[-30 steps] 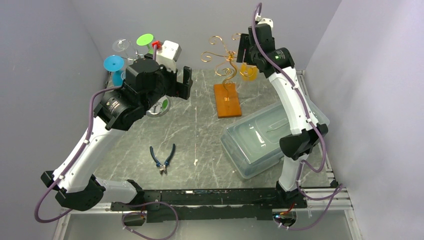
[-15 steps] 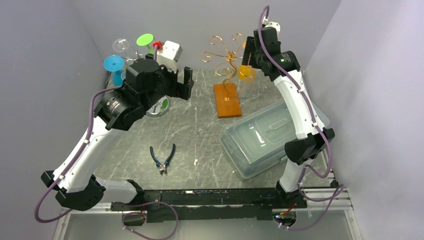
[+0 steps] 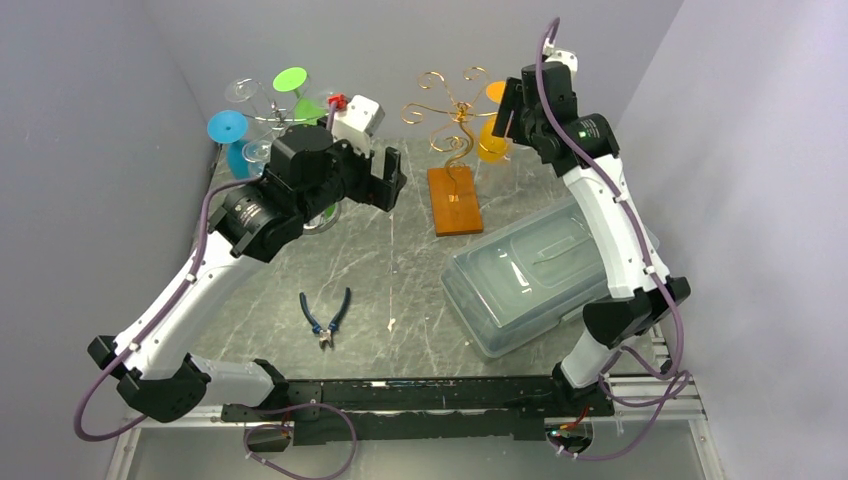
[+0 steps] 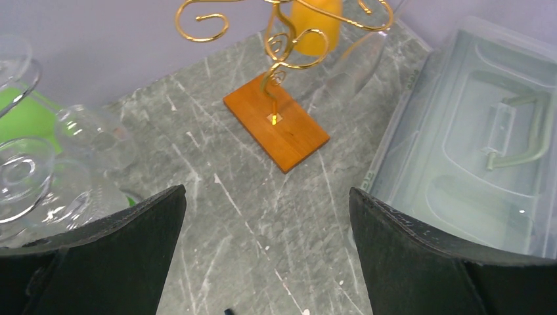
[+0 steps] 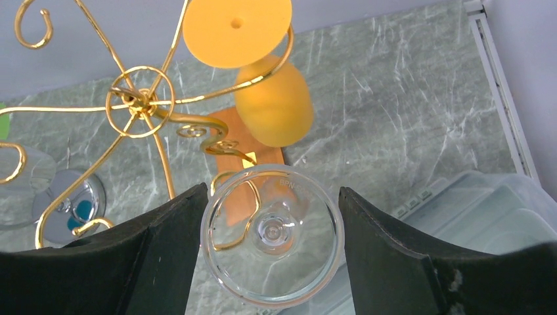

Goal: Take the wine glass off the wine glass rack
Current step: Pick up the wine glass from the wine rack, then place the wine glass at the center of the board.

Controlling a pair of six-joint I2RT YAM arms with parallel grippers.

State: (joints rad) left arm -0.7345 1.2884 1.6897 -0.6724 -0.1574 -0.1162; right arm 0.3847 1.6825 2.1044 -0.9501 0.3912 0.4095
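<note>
Wine glass [image 5: 271, 233], a clear one seen foot-on from the right wrist camera, sits between the jaws of the right gripper [image 5: 270, 197] at the far right side of the table [image 3: 400, 260]. The jaws stand wide, one finger at each side of the round foot, and the foot's rim reaches both inner faces. I cannot tell whether they are pressing on it. A gold curl of the rack [image 5: 140, 98] shows through the glass, so it is close over one of the wire arms, but I cannot tell whether it hangs on that arm or is clear of it.

Just beyond it a yellow glass [image 5: 274, 108] hangs foot up from a neighbouring arm of the rack. The rack's wire stem rises from a wooden base [image 4: 276, 122] that lies flat on the table near the far middle.

The left gripper [image 4: 266, 197] hovers above the table left of the rack, its jaws spread wide with nothing between them, facing the wooden base.

At the far left corner stand more glasses, among them a green one [image 3: 290, 78], a blue one [image 3: 227, 127] and several clear ones. A lidded clear plastic box [image 3: 530, 275] lies at the right, nearer than the rack. Blue-handled pliers [image 3: 325, 315] lie on the table nearer the arm bases, well apart from the rack.
</note>
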